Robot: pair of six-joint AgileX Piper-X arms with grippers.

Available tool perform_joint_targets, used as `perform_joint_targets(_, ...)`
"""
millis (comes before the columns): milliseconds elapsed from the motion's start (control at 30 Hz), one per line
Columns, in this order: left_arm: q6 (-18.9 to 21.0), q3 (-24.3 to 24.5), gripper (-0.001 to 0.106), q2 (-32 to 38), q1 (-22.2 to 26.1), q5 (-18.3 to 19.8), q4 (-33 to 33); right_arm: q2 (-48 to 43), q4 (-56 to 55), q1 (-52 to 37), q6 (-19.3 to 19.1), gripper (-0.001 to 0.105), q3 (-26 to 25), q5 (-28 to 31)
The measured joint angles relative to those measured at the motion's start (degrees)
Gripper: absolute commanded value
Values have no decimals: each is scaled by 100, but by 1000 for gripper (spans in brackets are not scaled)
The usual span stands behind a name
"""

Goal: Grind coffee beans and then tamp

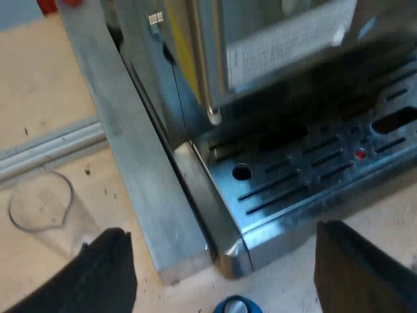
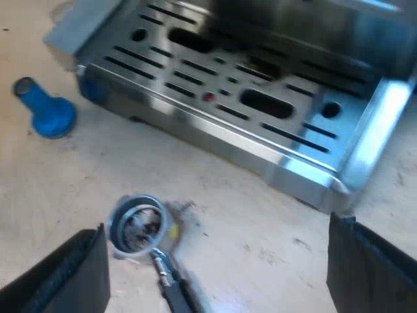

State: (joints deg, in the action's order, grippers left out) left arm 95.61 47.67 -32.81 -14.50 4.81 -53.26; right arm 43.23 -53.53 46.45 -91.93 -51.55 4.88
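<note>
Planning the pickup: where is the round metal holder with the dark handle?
In the right wrist view, the metal holder lies loose on the table before the espresso machine's slotted drip tray, under my open right gripper.

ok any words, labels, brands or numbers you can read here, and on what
None can be read.
pale panel on the espresso machine: too blurred to tell if it bears print.
measuring glass: any marks are too faint to read.
blue tamper, metal holder: no markings show.
</note>
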Motion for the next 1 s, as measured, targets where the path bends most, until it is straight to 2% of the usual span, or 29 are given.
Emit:
perform_joint_targets(67, -2, 131, 61, 0, 0, 17, -50, 0, -90, -413, -59, 70, -7, -207)
perform_joint_targets(100, -2, 162, 61, 0, 0, 14, -47, 0, -287, -1085, -301, 70, -4, -592)
perform_joint_targets(233, 97, 177, 61, 0, 54, 30, -66, 0, -466, -1812, -724, 70, -4, -1083)
perform_joint_targets(333, 160, 177, 61, -24, 296, 64, -195, -45, -618, -2617, -1068, 70, -4, -1413)
perform_joint_targets(367, 160, 177, 61, -95, 819, 221, -253, -101, -631, -3018, -1256, 70, -4, -1516)
perform_joint_targets(400, 160, 177, 61, -108, 1008, 333, -263, -157, -638, -3403, -1396, 70, -4, -1635)
perform_joint_targets(500, 173, 177, 61, -81, 1252, 372, -283, -278, -655, -3884, -1530, 70, -4, -1758)
perform_joint_targets(533, 173, 177, 61, -52, 1266, 388, -283, -429, -667, -4452, -1569, 70, -4, -1796)
perform_joint_targets(600, 173, 177, 61, 74, 1240, 430, -299, -655, -685, -4874, -1657, 70, -4, -1776)
perform_joint_targets(733, 173, 177, 61, 322, 1244, 431, -395, -1161, -860, -4920, -1891, 70, -4, -1830)
perform_joint_targets(900, 173, 190, 61, 980, 1244, 409, -544, -1676, -900, -4921, -1931, 70, -11, -1836)
perform_joint_targets(1000, 173, 170, 61, 1497, 1244, 409, -625, -2289, -909, -4921, -1931, 70, -11, -1836)
